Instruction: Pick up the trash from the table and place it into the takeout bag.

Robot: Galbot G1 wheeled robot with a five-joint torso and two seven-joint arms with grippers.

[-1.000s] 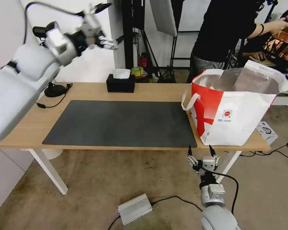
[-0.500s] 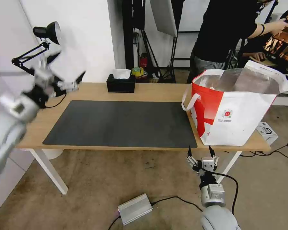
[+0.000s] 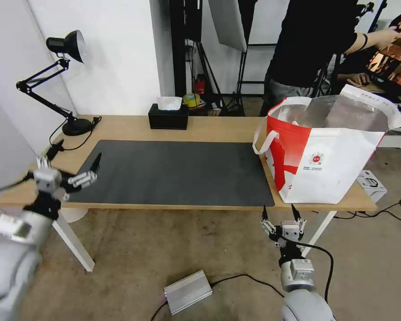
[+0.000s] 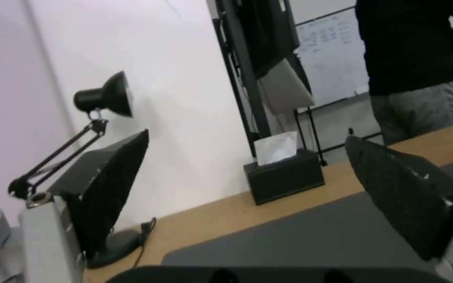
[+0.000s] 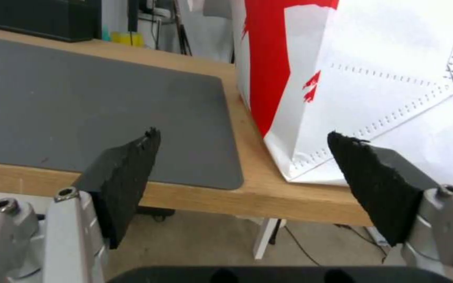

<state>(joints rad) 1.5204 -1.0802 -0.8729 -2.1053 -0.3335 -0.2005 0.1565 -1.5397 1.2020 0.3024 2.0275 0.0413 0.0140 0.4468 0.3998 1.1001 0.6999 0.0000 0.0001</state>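
Note:
The takeout bag (image 3: 329, 165) stands open on the right end of the table (image 3: 209, 127), its foil lining showing; it also fills the far side of the right wrist view (image 5: 394, 78). The trash is out of view; the dark grey mat (image 3: 173, 171) lies bare. My left gripper (image 3: 75, 156) hangs open at the table's front left corner, nothing between its fingers (image 4: 116, 177). Below the table's front edge, under the bag's near corner, my right gripper (image 3: 278, 209) points up, open and empty, its fingers (image 5: 127, 173) framing the table edge (image 5: 247, 196).
A black tissue box (image 3: 168, 117) sits at the back edge and a black desk lamp (image 3: 69, 44) at the back left. A silver box (image 3: 187, 290) and cables lie on the floor. A person stands behind the bag.
My left arm has swung down from high over the table's back left to its front left corner, gripper still open. The right arm has not moved.

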